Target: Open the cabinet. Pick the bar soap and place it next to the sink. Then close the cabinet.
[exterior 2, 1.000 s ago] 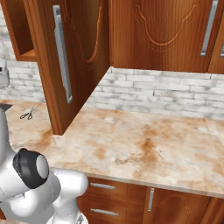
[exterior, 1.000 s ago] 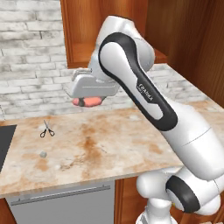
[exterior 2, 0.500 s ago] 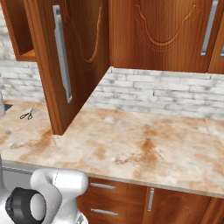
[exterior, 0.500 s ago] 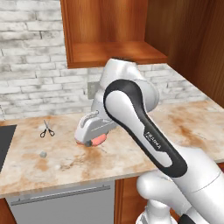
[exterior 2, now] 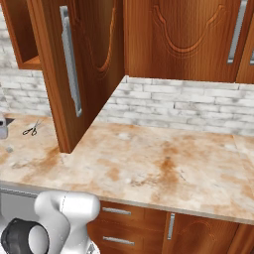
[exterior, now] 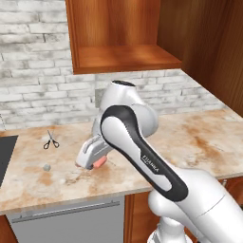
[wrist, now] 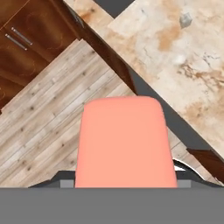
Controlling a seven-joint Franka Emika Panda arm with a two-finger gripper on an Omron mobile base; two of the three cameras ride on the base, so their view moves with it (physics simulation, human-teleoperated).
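The gripper (exterior: 91, 162) hangs low over the counter (exterior: 190, 137), tilted down toward its front edge, with the soap (exterior: 98, 163) clamped between its fingers; a salmon end of the bar pokes out below the white hand. In the hand view the soap (wrist: 123, 142) lies broad and flat right in front of the camera and hides the fingertips.

To the left of the gripper a small grey lump (exterior: 46, 166) sits on the counter, well apart from it. Farther back lie the scissors (exterior: 50, 140), near the brick wall. At the far left edge is the dark corner of the sink (exterior: 5, 156), with the lump and scissors between it and the gripper.

Above and behind the gripper the cabinet (exterior: 123, 56) stands open, its shelf bare. Its door (exterior 2: 77, 69) is swung out over the counter, the long silver handle (exterior 2: 71, 67) facing forward.

Beyond the soap, the hand view shows the counter's front edge, the wooden floor (wrist: 48, 118) below, and a low door (wrist: 30, 30) with short handles
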